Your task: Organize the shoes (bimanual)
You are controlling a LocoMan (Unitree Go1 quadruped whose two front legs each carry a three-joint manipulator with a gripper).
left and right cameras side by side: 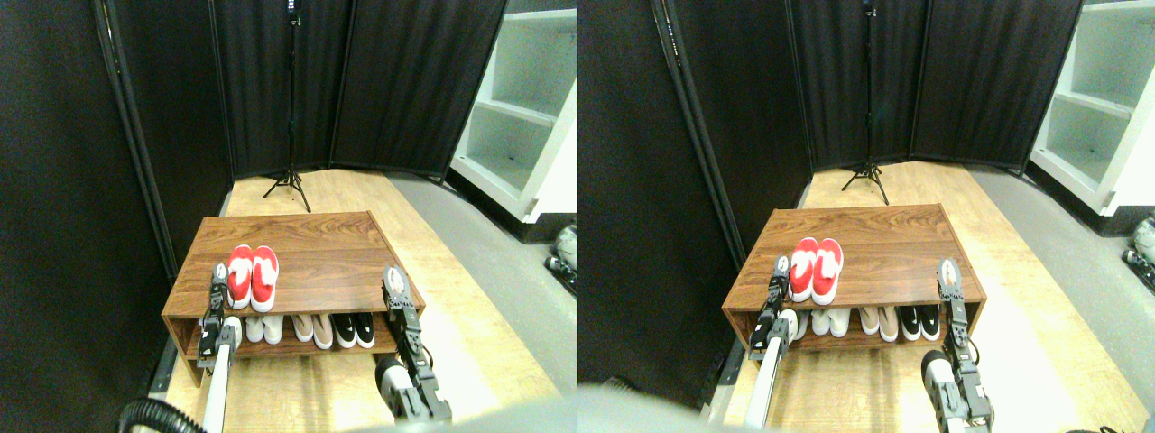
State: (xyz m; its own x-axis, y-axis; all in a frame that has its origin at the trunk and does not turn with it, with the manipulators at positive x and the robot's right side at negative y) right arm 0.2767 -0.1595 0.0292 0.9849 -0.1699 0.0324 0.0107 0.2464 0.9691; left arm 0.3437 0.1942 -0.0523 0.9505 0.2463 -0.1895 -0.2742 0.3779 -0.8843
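Red shoes [252,275] sit paired, touching, atop the rack [316,262], apparently organized; left gripper [217,276] just beside them, right gripper [393,280] well apart, jaw states indiscernible.

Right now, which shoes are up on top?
The red shoes sit side by side on top of the wooden rack; the white, beige and black pairs are underneath.

2 red shoes [252,276], 4 prs below [311,328], 1 rack [307,248].
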